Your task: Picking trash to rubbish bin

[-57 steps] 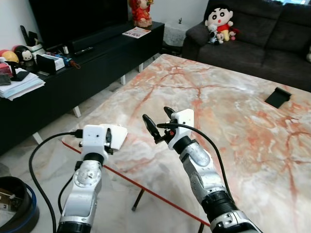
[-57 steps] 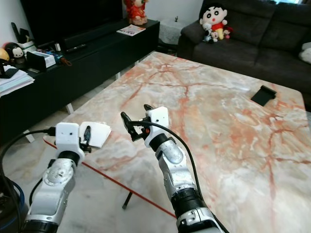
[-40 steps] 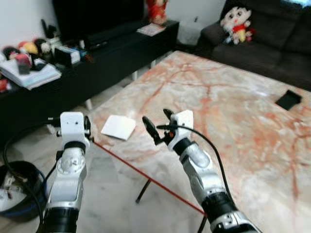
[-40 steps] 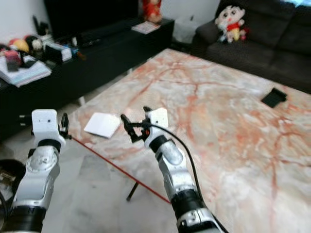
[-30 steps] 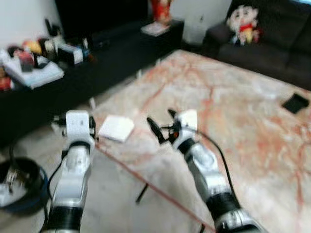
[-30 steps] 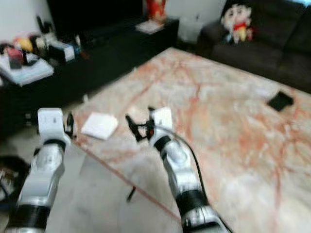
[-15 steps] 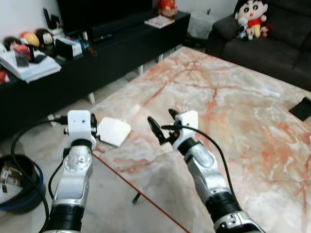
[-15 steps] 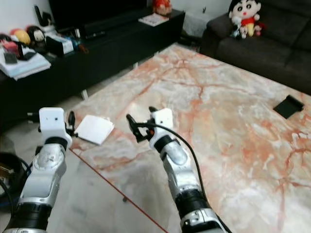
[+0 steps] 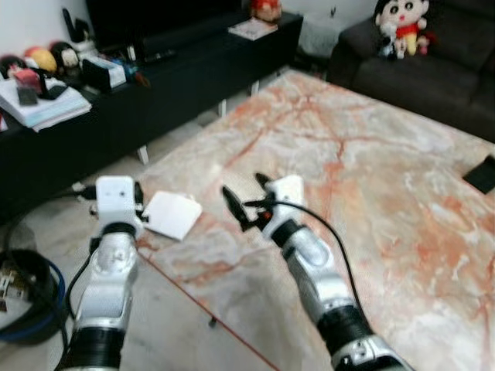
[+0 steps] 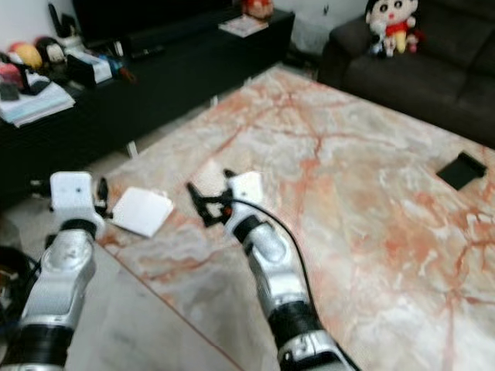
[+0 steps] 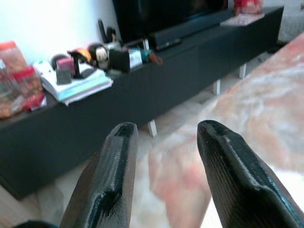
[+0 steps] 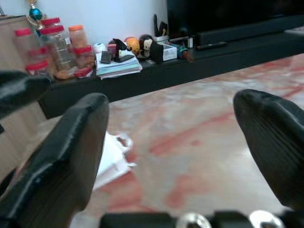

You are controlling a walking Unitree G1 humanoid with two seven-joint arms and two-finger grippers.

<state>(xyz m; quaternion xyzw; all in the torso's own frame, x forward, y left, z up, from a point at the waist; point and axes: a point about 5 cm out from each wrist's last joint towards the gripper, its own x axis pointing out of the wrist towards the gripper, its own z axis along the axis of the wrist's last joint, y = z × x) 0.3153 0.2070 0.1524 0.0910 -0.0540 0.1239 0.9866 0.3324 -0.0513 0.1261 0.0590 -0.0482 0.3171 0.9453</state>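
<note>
A white crumpled sheet of paper trash [image 9: 172, 215] lies on the near left corner of the marble table [image 9: 371, 178]. My left gripper [image 9: 136, 198] hovers just left of the paper, off the table's edge, open with nothing between its fingers [image 11: 111, 190]. Over the table, right of the paper, my right gripper [image 9: 244, 197] stands wide open and empty. The right wrist view catches the paper [image 12: 111, 154] ahead of the gripper. A dark round bin [image 9: 27, 297] with a blue rim sits on the floor at the lower left.
A long black TV console [image 9: 155, 69] with books and toys runs along the left. A dark sofa [image 9: 433, 62] with a doll stands beyond the table. A black flat object [image 9: 483, 171] lies at the table's right. Tiled floor lies between console and table.
The head view has swung and shifted. My left gripper, close against the paper at first, now stands just left of it. The paper stays on the table corner; the right gripper stays open.
</note>
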